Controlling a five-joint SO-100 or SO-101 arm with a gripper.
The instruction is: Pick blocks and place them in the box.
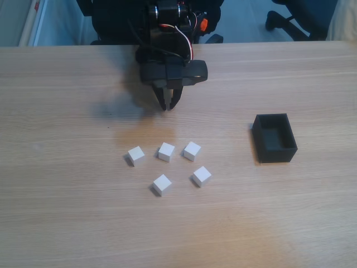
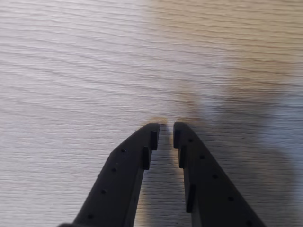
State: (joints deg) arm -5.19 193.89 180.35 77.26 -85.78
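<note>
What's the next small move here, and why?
Probably open the hand and bring it toward the camera over the nearest block. It is nearly shut and holds nothing; all five blocks lie on the table, and the box looks empty.

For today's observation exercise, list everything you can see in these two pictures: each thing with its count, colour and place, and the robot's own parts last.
blocks: five, white, loosely clustered at the table's middle in the fixed view, three in a back row, two nearer the camera
box: one, black, open-topped, nothing visible inside, right of the blocks
table: one, light wood grain, under everything
chair base: one, dark, on the floor beyond the table's far right edge
arm: one, black with red and white wires, at the far edge
gripper: one, black, nearly closed, holding nothing, behind the blocks
</note>
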